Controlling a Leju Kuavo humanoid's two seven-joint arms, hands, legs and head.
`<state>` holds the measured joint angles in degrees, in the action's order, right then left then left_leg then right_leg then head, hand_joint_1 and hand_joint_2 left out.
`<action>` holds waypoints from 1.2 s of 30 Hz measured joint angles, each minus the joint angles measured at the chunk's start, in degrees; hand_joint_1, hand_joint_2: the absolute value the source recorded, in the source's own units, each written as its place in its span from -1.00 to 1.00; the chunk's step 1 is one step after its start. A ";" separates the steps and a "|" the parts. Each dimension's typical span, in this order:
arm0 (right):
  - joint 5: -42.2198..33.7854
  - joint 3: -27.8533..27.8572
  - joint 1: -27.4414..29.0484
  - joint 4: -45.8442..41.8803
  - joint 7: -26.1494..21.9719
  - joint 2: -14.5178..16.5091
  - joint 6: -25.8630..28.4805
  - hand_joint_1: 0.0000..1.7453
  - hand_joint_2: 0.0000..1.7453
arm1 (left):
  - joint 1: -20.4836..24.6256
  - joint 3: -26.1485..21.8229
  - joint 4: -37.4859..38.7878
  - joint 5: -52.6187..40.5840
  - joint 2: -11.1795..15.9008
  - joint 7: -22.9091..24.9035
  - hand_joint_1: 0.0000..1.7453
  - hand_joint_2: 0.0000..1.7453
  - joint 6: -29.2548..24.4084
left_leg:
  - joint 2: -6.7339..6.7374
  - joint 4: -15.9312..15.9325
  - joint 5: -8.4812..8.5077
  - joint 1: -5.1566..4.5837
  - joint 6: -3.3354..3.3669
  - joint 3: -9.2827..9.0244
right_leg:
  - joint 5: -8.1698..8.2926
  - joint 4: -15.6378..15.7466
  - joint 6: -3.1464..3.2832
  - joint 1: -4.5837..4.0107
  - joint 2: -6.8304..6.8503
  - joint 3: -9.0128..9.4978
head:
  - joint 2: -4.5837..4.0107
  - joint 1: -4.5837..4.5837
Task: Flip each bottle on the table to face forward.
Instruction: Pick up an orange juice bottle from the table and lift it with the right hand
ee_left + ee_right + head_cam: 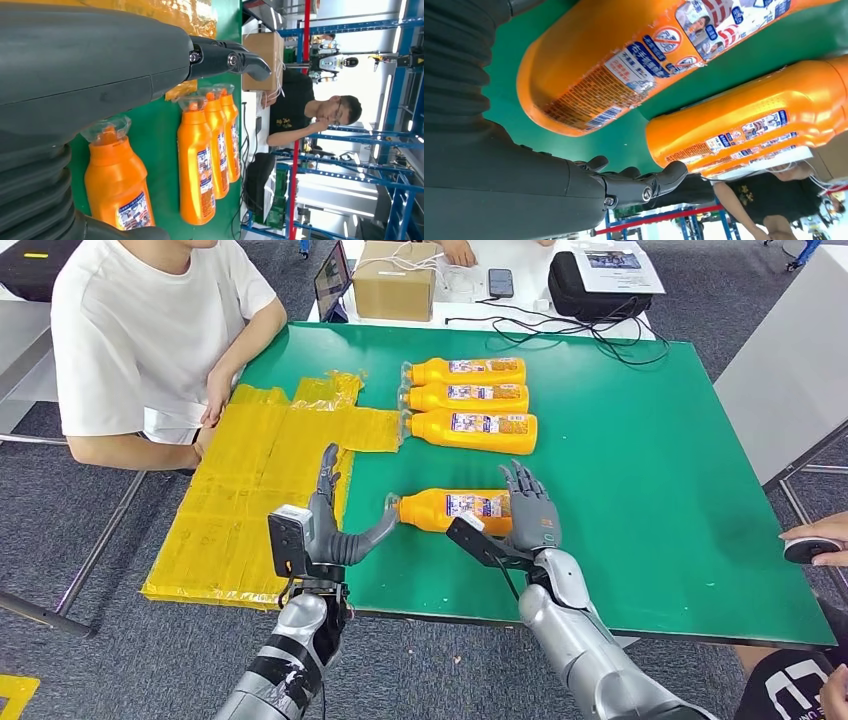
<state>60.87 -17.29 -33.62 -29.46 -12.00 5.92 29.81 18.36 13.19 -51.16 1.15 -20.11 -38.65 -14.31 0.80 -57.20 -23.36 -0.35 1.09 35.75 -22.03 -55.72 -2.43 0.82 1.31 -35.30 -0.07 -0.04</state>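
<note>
I am seeing the near bottle [455,509] lying on its side on the green bench [640,490], label up, apart from three bottles [470,405] lined up farther back. My right hand [530,510] is moving at its base, fingers spread, gripping nothing. My left hand [335,525] is hovering released, thumb beside the cap.

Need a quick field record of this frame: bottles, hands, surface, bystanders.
surface: green table, yellow taped sheet on its left part
bottles: four orange plastic bottles lying on their sides, caps pointing left
far row: three bottles side by side
near bottle: lying apart from the row, label up
left robot hand: open, thumb close to the near bottle's cap; contact unclear
right robot hand: open, fingers spread at the bottle's base end
person: white shirt, seated at the table's left
</note>
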 joint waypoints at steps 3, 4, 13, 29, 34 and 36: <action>1.82 -0.24 -1.67 2.10 2.42 0.32 -1.27 -1.00 1.00 | 0.56 0.25 1.18 0.34 -0.14 -0.05 -1.00 1.00 -0.06 | 0.00 0.00 0.00 0.00 0.00 0.00 | 0.00 0.00 0.00 0.00 0.00 0.00 | 0.00 -0.01; 2.45 -0.42 -2.16 2.73 3.44 0.41 -2.03 -1.00 1.00 | 0.70 0.29 1.53 0.48 -0.19 -0.07 -1.00 1.00 -0.07 | 0.00 0.00 0.00 0.00 0.00 0.00 | 0.00 0.00 0.00 0.00 0.00 0.00 | 0.00 -0.01; 5.85 -2.31 -5.15 6.54 10.12 0.74 -9.54 -1.00 1.00 | 1.05 0.16 3.46 0.99 -0.30 -0.08 -1.00 1.00 -0.03 | 0.00 0.00 0.00 0.00 0.00 0.00 | 0.00 0.00 0.00 0.00 0.00 0.00 | 0.00 0.00; 13.29 -6.99 -9.53 9.32 18.21 0.48 -23.07 1.00 1.00 | 1.59 -0.65 6.01 -1.03 -0.35 1.10 -1.00 1.00 1.57 | 0.00 -0.01 0.01 0.00 0.00 -0.03 | 0.01 0.00 -0.01 0.00 0.00 0.02 | 0.00 -0.01; 16.01 -8.86 -11.03 10.06 22.27 0.46 -29.44 1.00 1.00 | 2.11 -0.87 6.89 -1.01 -0.40 0.99 -1.00 1.00 1.61 | 0.01 -0.02 0.00 0.00 0.00 -0.07 | 0.00 0.01 0.00 0.00 -0.01 0.03 | 0.00 -0.01; 16.21 -9.15 -11.62 10.35 23.36 0.43 -31.25 1.00 1.00 | 2.26 -0.94 7.16 -1.00 -0.45 0.88 -1.00 1.00 1.55 | 0.00 -0.01 0.00 0.00 0.00 -0.09 | 0.00 0.01 0.00 0.00 0.00 0.05 | 0.00 -0.01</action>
<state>77.08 -26.45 -45.23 -19.11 11.36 6.35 -1.44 20.62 12.25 -44.00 0.15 -20.56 -37.77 -12.76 0.80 -57.21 -23.36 -0.35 1.09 35.66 -22.03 -55.72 -2.43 0.82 1.31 -35.24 -0.07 -0.05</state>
